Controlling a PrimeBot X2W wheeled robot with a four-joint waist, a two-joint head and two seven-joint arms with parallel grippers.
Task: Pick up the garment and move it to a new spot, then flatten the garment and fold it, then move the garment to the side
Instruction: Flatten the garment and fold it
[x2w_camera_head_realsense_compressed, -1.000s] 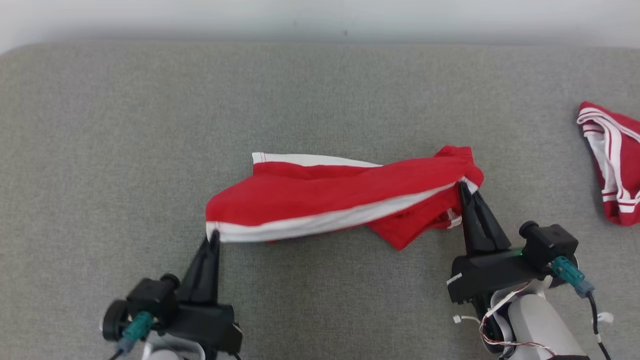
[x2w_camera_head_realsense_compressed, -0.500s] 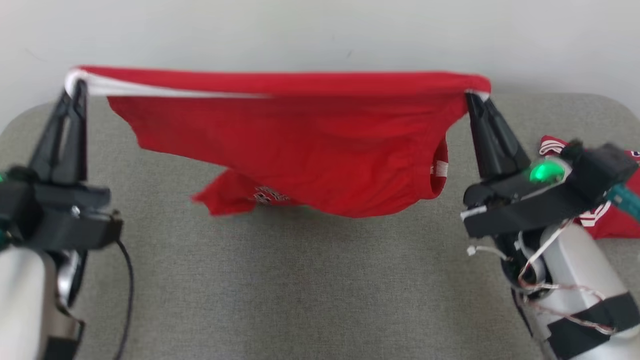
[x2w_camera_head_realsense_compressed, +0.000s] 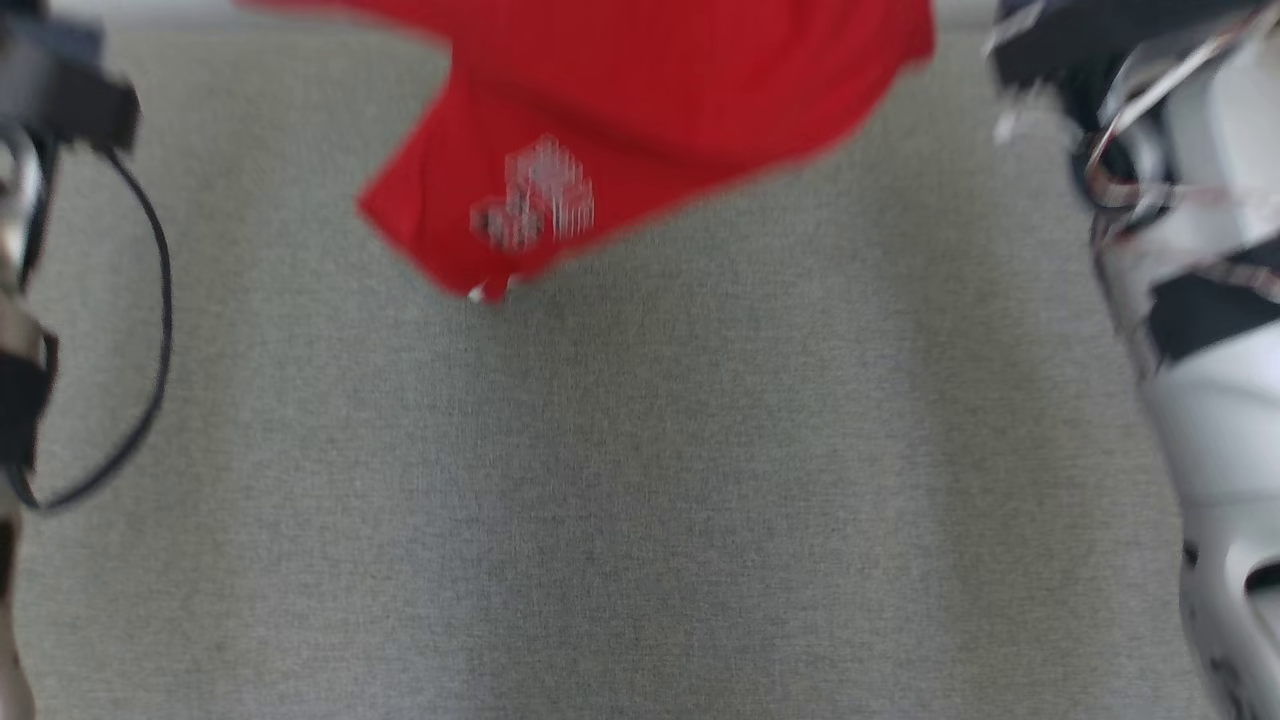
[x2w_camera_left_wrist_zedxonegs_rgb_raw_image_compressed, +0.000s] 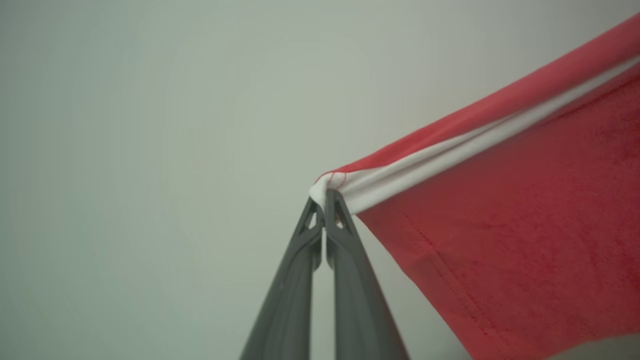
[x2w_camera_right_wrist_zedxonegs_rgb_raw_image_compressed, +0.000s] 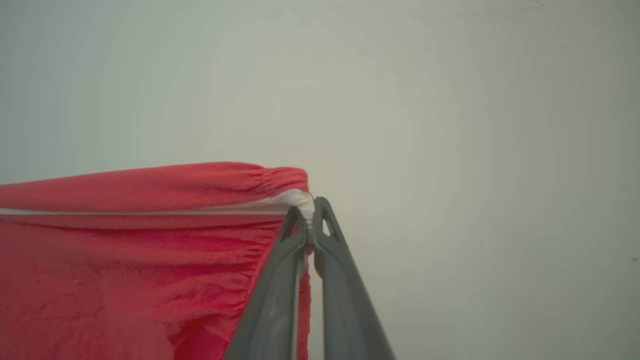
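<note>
Where the two dark fingers of the left hand (x2w_camera_left_wrist_zedxonegs_rgb_raw_image_compressed: 324, 202) meet, they pinch the white edge band (x2w_camera_left_wrist_zedxonegs_rgb_raw_image_compressed: 450, 150) of the red garment (x2w_camera_left_wrist_zedxonegs_rgb_raw_image_compressed: 525, 225). That hand is closed tight on the corner. The right hand (x2w_camera_right_wrist_zedxonegs_rgb_raw_image_compressed: 310, 210) is closed too. It nips the other end of the same band, where the cloth bunches into small gathers. The garment is soft and a bit fuzzy, with a line of stitches near its hem. It hangs in the air, stretched from one hand to the other, and its loose part drops down below them. In the blurry head view a pointed red corner with a pale printed patch (x2w_camera_head_realsense_compressed: 535, 195) hangs over the grey worktop (x2w_camera_head_realsense_compressed: 640, 480); I cannot tell if it touches. The worktop looks like rough woven cloth. A thin black cable (x2w_camera_head_realsense_compressed: 150, 300) loops at the left, and a smooth white arm (x2w_camera_head_realsense_compressed: 1200, 420) shows at the right. Behind the hands is a plain pale wall (x2w_camera_left_wrist_zedxonegs_rgb_raw_image_compressed: 150, 125).
</note>
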